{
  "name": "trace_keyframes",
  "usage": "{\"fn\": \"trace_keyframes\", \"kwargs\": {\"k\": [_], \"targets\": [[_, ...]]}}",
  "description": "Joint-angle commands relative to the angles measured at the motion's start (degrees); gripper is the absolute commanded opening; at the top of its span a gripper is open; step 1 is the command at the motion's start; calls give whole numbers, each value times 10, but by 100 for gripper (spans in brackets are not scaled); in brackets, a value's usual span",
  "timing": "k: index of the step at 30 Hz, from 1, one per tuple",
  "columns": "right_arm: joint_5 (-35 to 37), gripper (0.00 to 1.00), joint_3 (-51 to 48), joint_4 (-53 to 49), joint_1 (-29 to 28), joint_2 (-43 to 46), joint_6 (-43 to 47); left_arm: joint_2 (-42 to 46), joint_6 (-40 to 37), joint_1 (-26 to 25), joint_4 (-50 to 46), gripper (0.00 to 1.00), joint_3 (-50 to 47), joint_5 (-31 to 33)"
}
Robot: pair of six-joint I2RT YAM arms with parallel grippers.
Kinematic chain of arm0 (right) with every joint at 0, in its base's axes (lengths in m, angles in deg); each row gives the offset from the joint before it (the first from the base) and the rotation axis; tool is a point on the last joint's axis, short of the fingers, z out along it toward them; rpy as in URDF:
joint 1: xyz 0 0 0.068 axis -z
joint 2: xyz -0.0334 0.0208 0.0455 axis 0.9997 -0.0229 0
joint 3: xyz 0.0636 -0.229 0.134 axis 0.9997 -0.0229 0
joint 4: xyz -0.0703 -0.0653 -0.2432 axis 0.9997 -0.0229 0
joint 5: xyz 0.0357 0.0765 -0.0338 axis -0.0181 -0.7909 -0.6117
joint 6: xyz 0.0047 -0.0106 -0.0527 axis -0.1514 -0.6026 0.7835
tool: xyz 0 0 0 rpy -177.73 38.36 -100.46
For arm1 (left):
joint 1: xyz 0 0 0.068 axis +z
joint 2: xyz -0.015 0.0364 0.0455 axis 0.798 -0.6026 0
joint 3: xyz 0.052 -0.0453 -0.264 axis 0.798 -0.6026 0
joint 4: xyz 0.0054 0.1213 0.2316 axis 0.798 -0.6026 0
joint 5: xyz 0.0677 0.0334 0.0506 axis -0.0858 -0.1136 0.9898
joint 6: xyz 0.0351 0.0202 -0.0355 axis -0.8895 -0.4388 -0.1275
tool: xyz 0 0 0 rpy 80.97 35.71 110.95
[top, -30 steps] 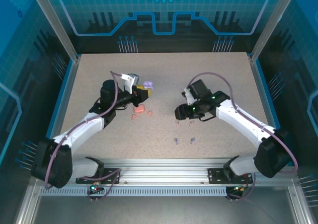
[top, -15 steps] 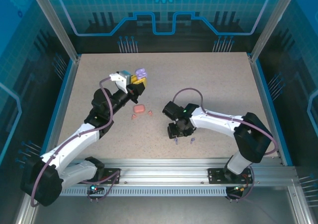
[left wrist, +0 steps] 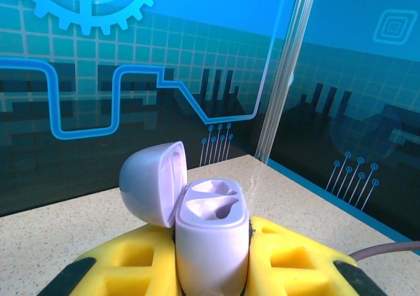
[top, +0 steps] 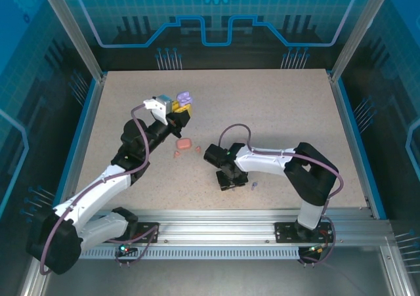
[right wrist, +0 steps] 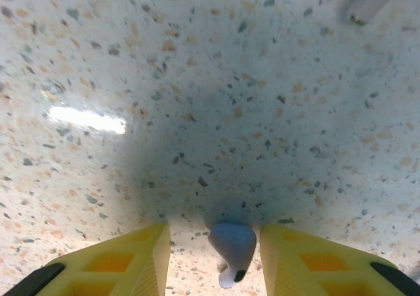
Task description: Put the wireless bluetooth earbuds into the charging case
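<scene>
Purple earbud [right wrist: 233, 245] — lies on the table [top: 275, 105], near side of centre, long axis in line with the right gripper's fingers, bulb away from the wrist, stem toward it. Right gripper [right wrist: 215, 253]: jaws part-open, astride the bud, a gap either side. Left gripper [top: 180, 117], far left — clamped on the upright purple case [left wrist: 211, 237], lid open.

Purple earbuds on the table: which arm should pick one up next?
Right. The right gripper is down with a purple earbud between its open jaws; the left gripper holds the open purple case.
</scene>
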State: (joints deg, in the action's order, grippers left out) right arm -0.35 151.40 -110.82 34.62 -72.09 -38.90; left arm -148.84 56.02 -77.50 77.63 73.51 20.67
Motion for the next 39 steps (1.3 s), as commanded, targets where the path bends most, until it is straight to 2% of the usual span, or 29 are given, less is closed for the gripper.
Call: {"fn": "trace_keyframes", "kwargs": {"k": [1, 8, 25, 29, 39], "targets": [[20, 40, 16, -10, -5, -16, -9, 12, -12, -3, 23, 0, -2, 6], [23, 35, 4, -8, 7, -13, -10, 8, -13, -3, 22, 0, -2, 1], [12, 34, -33, 8, 10, 19, -2, -3, -14, -7, 13, 0, 7, -6], [9, 28, -37, 12, 10, 20, -3, -5, -16, -9, 13, 0, 9, -5], [10, 32, -53, 13, 10, 37, -3, -6, -20, -14, 7, 0, 15, -4]]}}
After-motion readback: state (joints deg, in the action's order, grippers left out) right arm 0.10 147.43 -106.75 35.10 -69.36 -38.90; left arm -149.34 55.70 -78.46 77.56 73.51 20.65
